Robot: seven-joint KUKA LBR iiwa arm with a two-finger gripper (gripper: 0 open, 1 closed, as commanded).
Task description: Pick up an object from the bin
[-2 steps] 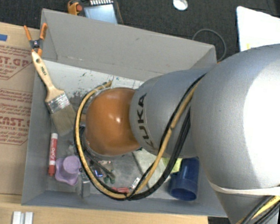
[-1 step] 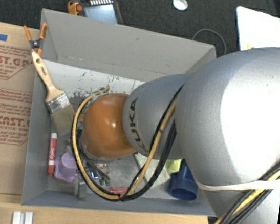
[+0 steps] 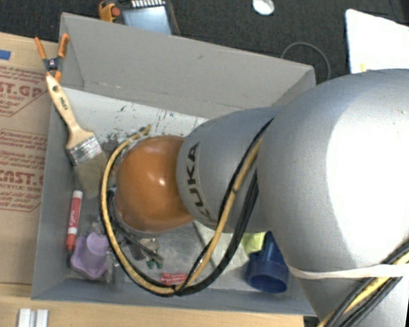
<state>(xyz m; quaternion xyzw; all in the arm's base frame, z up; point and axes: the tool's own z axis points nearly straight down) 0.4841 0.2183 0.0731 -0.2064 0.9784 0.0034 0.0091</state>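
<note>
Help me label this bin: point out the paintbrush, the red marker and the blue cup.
paintbrush (image 3: 63, 105), camera view, wooden handle.
red marker (image 3: 73, 224), camera view, mid barrel.
blue cup (image 3: 270, 260), camera view, side wall.

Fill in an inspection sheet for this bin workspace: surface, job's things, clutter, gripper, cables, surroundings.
Surface: grey metal bin, floor scuffed.
Job's things: paintbrush against the left wall; red marker; purple thing in the near-left corner; blue cup near right.
Clutter: small red piece; yellow-green scrap by the cup.
Gripper: gripper low beneath the orange cover, beside the purple thing.
Cables: yellow and black cables loop round the cover.
Surroundings: white disc on dark ground behind the bin.
</note>
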